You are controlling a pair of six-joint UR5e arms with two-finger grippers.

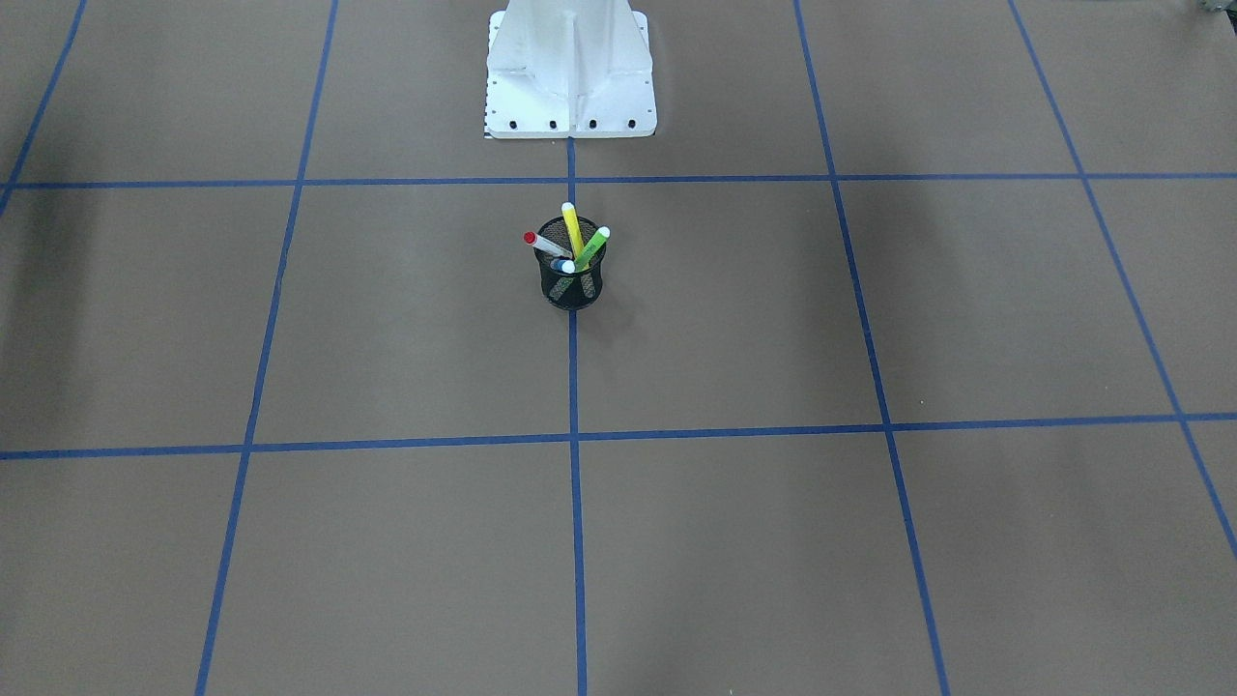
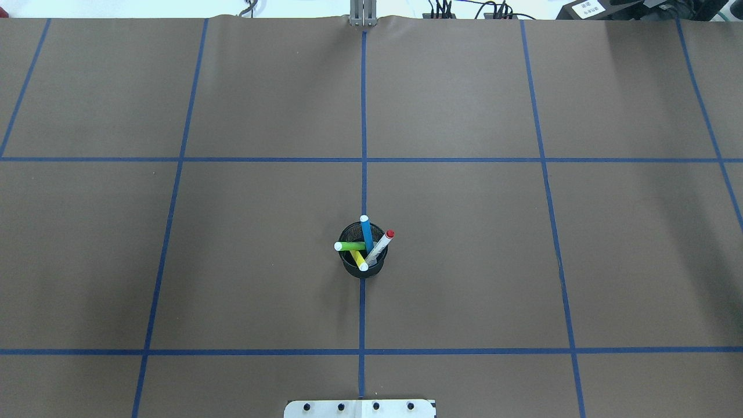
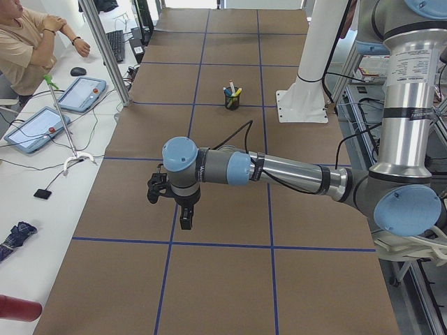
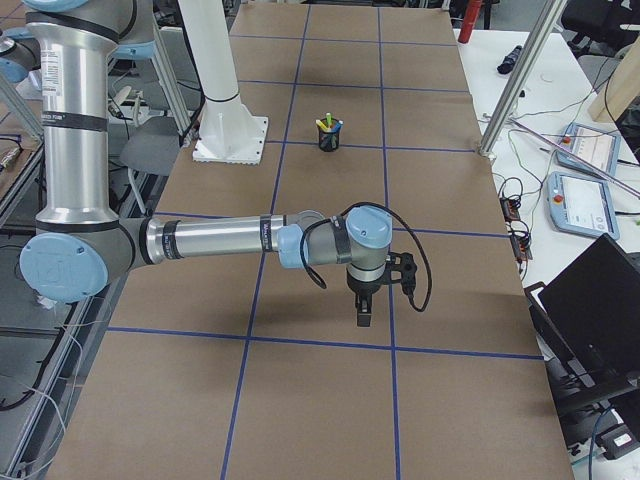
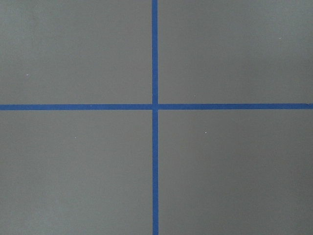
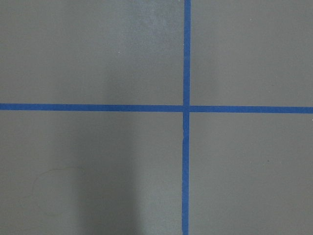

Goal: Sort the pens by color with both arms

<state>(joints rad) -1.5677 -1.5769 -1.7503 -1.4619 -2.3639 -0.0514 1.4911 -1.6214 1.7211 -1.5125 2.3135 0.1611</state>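
Note:
All the pens stand together in a black wire-mesh cup (image 2: 363, 271) at the table's middle: a blue pen (image 2: 366, 231), a light green pen (image 2: 350, 246), a yellow pen (image 2: 358, 259) and a white pen with a red cap (image 2: 380, 245). The front-facing view shows the same cup (image 1: 570, 288). Both arms hang far out to the sides, away from the cup. My left gripper (image 3: 185, 222) shows only in the left side view and my right gripper (image 4: 363, 318) only in the right side view. I cannot tell whether either is open or shut. Both wrist views show only brown table and blue tape.
The white base mount (image 1: 570, 77) stands behind the cup. Blue tape lines (image 2: 363, 159) divide the brown table into squares. A seated person (image 3: 28, 42) and tablets (image 3: 82, 93) are at a side bench; a laptop (image 4: 600, 310) sits at the other end.

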